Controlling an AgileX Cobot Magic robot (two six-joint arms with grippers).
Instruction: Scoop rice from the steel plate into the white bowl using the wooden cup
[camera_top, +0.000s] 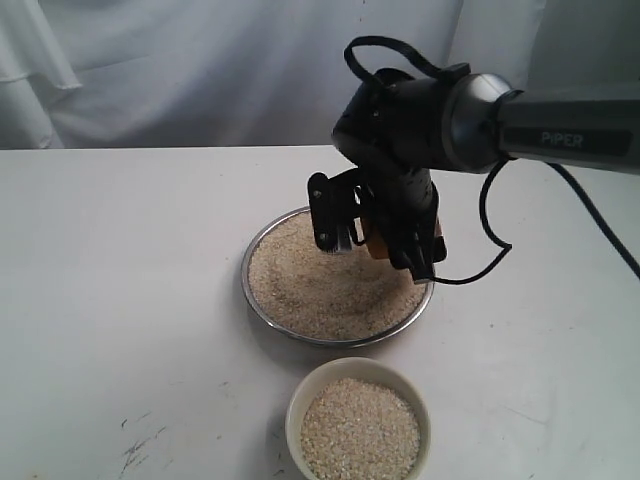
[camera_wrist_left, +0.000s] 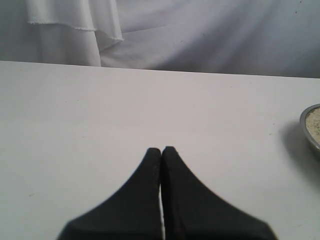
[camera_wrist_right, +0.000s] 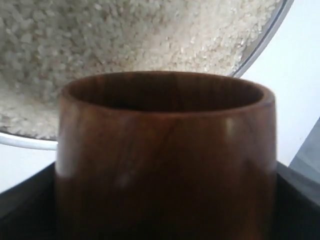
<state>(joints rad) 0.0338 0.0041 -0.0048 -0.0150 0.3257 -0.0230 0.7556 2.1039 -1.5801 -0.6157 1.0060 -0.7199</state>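
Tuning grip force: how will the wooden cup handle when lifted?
The wooden cup looks polished, so probably slippery. Thick wood walls: likely stiff, not fragile. Rounded sides suggest it would roll if tipped over.

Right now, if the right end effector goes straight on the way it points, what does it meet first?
Probably the rice in the plate: the cup it grips leads, mouth toward the grains. Depth is unclear.
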